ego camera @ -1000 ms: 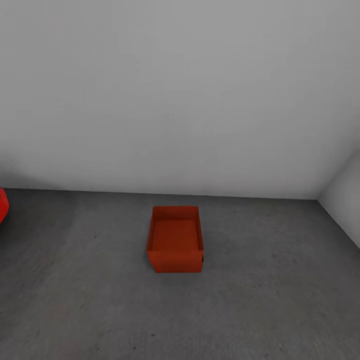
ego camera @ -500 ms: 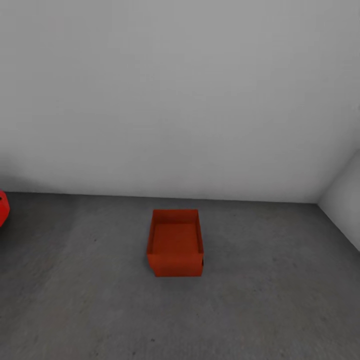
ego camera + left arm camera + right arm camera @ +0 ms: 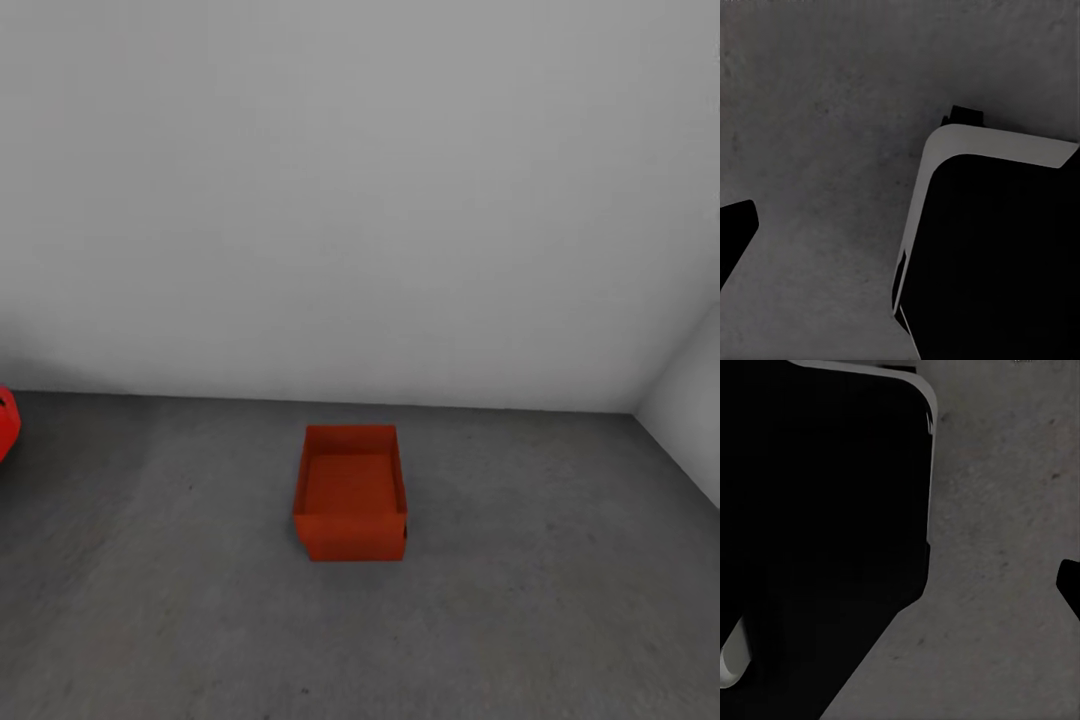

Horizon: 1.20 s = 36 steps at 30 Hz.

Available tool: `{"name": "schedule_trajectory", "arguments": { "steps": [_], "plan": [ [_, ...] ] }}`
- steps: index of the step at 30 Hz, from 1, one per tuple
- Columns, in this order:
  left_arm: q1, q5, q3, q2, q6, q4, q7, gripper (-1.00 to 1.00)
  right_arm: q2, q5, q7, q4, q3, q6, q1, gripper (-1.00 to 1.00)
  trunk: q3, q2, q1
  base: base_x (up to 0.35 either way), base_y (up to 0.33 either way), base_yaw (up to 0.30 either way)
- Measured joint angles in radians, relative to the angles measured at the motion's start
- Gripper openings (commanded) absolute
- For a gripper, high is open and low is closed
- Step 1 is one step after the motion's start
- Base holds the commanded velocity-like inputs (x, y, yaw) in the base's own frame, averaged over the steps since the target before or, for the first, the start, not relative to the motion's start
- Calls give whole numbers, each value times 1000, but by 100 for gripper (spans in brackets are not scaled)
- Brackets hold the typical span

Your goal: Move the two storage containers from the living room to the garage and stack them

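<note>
Orange-red storage container [image 3: 351, 492] set open-top on the grey concrete floor [image 3: 560, 600], in the lower middle of the head view, pale wall [image 3: 360, 200] at 12 o'clock, rounded red object [image 3: 6, 424] at 9 o'clock. Looks like half done: one bin down in the garage, nothing stacked on it yet. Second bin to be fetched and set on top. Claw state on either arm: open.

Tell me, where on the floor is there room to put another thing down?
The grey floor lies bare on the storage container's right, out to the side wall, and in front of it. Its left is bare too, up to the rounded red object. Behind it a narrower strip borders the back wall.
</note>
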Motion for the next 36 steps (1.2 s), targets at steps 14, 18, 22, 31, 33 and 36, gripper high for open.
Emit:
{"name": "schedule_trajectory", "arguments": {
  "steps": [14, 18, 22, 31, 33, 36],
  "plan": [
    [0, 0, 0, 0, 0, 0, 0, 100, -1, -4, 0, 0, -2, -2, 0, 100, 23, 0, 0, 0, 0, 0],
    [0, 0, 0, 0, 0, 0, 0, 100, 0, -5, 0, 0, -1, -2, 0, 100, 29, 0, 0, 0, 0, 0],
    [0, 0, 0, 0, 0, 0, 0, 100, 1, -4, 0, 0, 0, 2, 0, 100, 36, 0, 0, 0, 0, 0],
    [0, 0, 0, 0, 0, 0, 0, 100, 3, -3, -7, 0, 0, 15, 0, 100, 50, 0, 0, 0, 0, 0],
    [0, 0, 0, 0, 0, 0, 0, 100, 2, -3, -8, 0, 0, 16, 0, 100, 54, 0, 0, 0, 0, 0],
    [0, 0, 0, 0, 0, 0, 0, 100, 2, -4, -8, 0, 0, 14, 0, 100, 59, 0, 0, 0, 0, 0]
  ]
}}
